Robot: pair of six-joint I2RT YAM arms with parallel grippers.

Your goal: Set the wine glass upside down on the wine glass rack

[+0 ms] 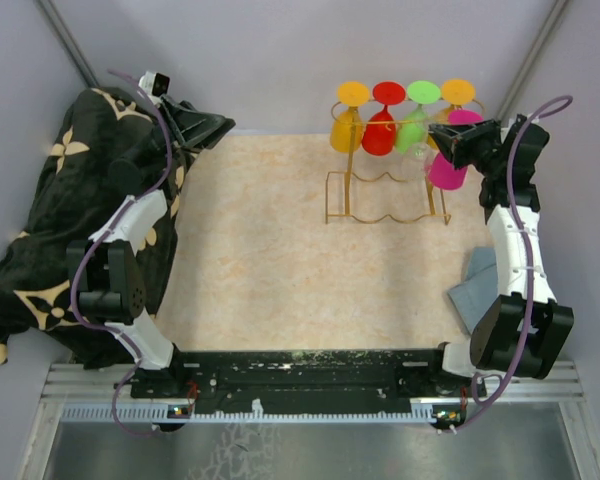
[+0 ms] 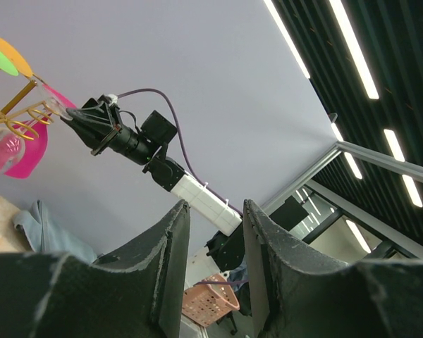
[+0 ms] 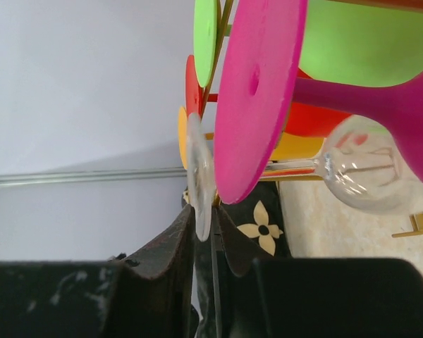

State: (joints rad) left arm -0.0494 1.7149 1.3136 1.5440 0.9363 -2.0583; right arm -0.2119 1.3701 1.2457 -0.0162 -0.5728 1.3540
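— Glass whereabouts?

— The clear wine glass (image 3: 363,172) hangs bowl-down at the 3 o'clock end of the gold wire rack (image 1: 347,185), which stands at about 1 o'clock on the table (image 1: 280,260). It is squeezed just beside the magenta glass (image 1: 446,170) and the green glass (image 1: 412,130).

— Why hold it by the foot?

— The right gripper (image 3: 204,225) looks pinched onto the rim of the foot. My guess is that the foot has to ride above the rails while the stem slips between them, so a grip there leaves stem and bowl free. I cannot tell whether the foot already rests on the rails.

— And the other arm?

— The left gripper (image 2: 215,208) sits at 10 o'clock over the black patterned cloth (image 1: 40,200), fingers apart and empty, probably to keep out of the way.
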